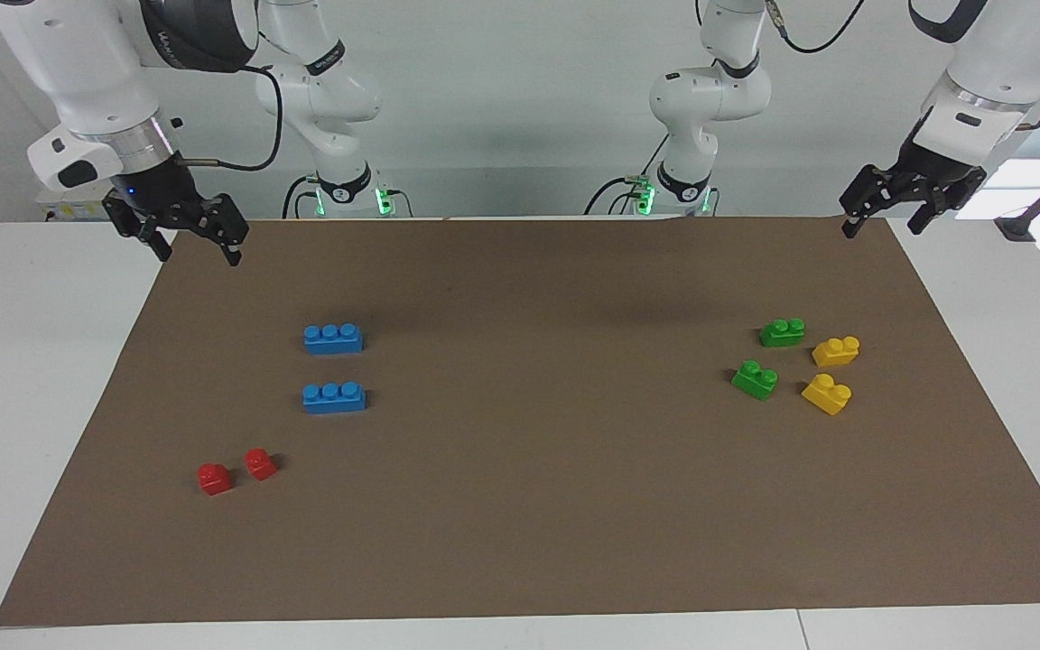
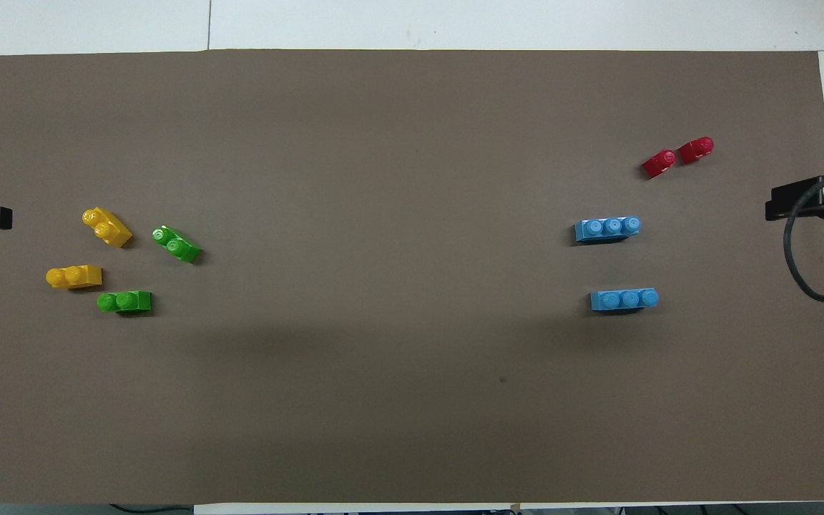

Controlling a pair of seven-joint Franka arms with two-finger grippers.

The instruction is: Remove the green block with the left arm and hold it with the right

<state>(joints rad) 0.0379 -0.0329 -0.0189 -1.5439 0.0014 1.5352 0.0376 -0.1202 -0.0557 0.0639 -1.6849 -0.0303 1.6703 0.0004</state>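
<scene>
Green plastic catches the eye first: two small two-stud bricks on the brown mat [image 1: 520, 542], toward the left arm's end of the table. One green block [image 1: 782, 332] lies nearer to the robots; the other green block [image 1: 756, 379] lies farther out and askew, and I cannot say which is meant. Neither is joined to anything; they lie apart, with two yellow bricks [image 1: 836, 350] just beside them. Such a brick looks light, hard and rather slick, so I would pinch it across its flat side walls below the studs, squarely, lest it twist out. The left gripper [image 1: 887, 209] hangs high by the middle of the mat's left edge, fingers spread and empty, well apart from the greens. The right gripper [image 1: 186, 233] waits high near the middle of the edge at its own end, likewise spread and holding nothing. Two blue bricks [image 1: 333, 338] and two red bricks [image 1: 236, 471] lie toward that end.
</scene>
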